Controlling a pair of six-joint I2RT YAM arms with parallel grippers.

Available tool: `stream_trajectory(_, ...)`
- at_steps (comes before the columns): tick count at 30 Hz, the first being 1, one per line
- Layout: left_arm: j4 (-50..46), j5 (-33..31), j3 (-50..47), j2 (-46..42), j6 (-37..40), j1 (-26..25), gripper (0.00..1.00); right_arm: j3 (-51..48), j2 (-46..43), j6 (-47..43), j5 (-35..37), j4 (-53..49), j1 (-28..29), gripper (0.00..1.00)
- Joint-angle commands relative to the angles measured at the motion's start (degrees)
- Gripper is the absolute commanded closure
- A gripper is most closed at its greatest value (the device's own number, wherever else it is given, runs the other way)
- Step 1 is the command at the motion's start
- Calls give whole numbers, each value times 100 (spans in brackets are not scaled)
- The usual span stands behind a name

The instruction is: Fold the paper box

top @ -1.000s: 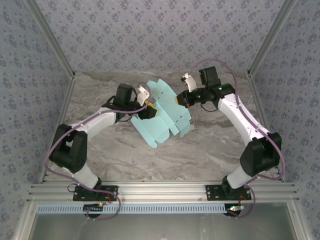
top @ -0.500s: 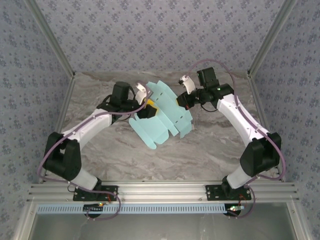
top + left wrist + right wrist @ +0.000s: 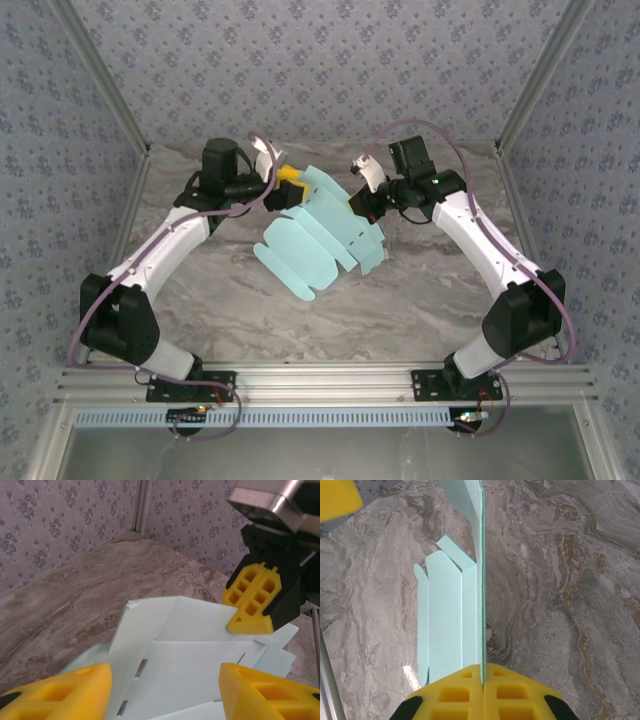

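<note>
The paper box (image 3: 318,235) is a pale cyan die-cut sheet with flaps and slits, held tilted above the marble table. My right gripper (image 3: 358,205) is shut on its right edge; in the right wrist view the thin card (image 3: 451,625) runs edge-on into the closed yellow fingertips (image 3: 483,677). My left gripper (image 3: 291,186) is at the sheet's far left corner, open. In the left wrist view its yellow fingers (image 3: 65,692) stand wide apart with the sheet (image 3: 195,655) beyond them, untouched. The right gripper's fingers (image 3: 252,602) pinch the card's far edge there.
The marble table (image 3: 430,290) is enclosed by patterned walls (image 3: 300,70) at the back and both sides. A metal frame rail (image 3: 320,382) carries the arm bases along the near edge. A corner post (image 3: 141,505) rises behind the sheet.
My left arm has risen, jaws opening slightly. The sheet's left part has dropped lower. The right gripper keeps its hold.
</note>
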Motion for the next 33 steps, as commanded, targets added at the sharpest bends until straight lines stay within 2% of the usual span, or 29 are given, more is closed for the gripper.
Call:
stream_trajectory(1,-274,299,351,160,28,12,41,96,-203,-224,-123,-52,64,100)
stream_trajectory(6,-523,532,690,352,73,12,42,87,-216,-242,-142,-43,124,100)
stream_trajectory(13,-670,1215,802,373,225,-76,52,235,-115,118,-83,-9,128,100)
stream_trajectory(17,-924,1342,869,363,398,-106,54,281,-71,255,-50,-6,127,100)
stream_trajectory(23,-1335,1222,950,429,635,-241,55,376,-36,512,-36,29,122,100)
stream_trajectory(33,-1192,1087,1055,692,530,-508,51,465,106,703,-322,263,279,100)
